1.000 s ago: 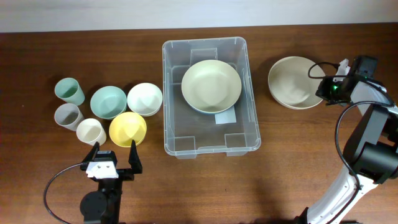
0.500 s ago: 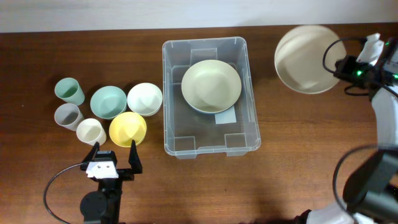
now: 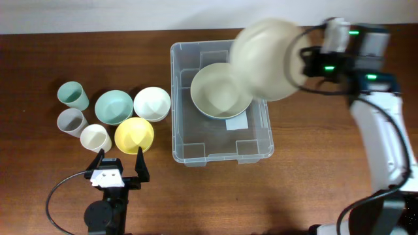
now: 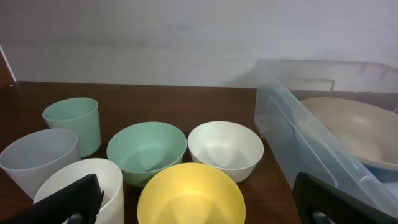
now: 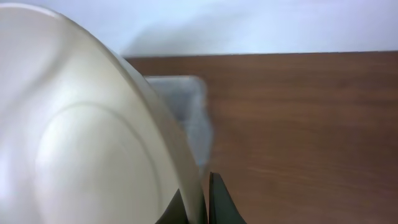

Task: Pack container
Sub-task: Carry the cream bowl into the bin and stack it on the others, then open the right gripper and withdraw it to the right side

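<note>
Overhead, mid-table (image 3: pixel 313 170): the container (image 3: pixel 177 130) is set upright, long axis running 12 to 6 o'clock. An inner bowl (image 3: pixel 219 91) is seated in its 12 o'clock half, partly over a white label (image 3: pixel 236 123). A held bowl (image 3: pixel 264 59) is seen blurred, covering the container's 1 o'clock corner and part of the inner bowl. The right gripper (image 3: pixel 299 65) is clenched on that bowl's 3 o'clock edge.

At 9 o'clock of the container six vessels are grouped:
- green cup (image 3: pixel 72 95)
- grey cup (image 3: pixel 70 121)
- white cup (image 3: pixel 95 138)
- teal bowl (image 3: pixel 113 107)
- white bowl (image 3: pixel 151 104)
- yellow bowl (image 3: pixel 134 135)

The left gripper (image 3: pixel 119 158) is placed at 6 o'clock of the yellow bowl, fingers spread wide, nothing between them.

Left wrist: fingertips (image 4: pixel 68 202) are seen at the 7 and 5 o'clock corners, far apart, nothing grasped.
- The yellow bowl is nearest, between them.
- The teal and white bowls are behind it.
- The cups are ranged at 9 o'clock.
- The container wall is seen at 3 o'clock, the inner bowl showing through it.

Right wrist: the 9 o'clock half is filled by the held bowl's inner side, base ring visible. Its edge is nipped between dark fingers (image 5: pixel 216 199) at 6 o'clock. The container is glimpsed, blurred, just past the bowl's edge, with bare table at 3 o'clock.
</note>
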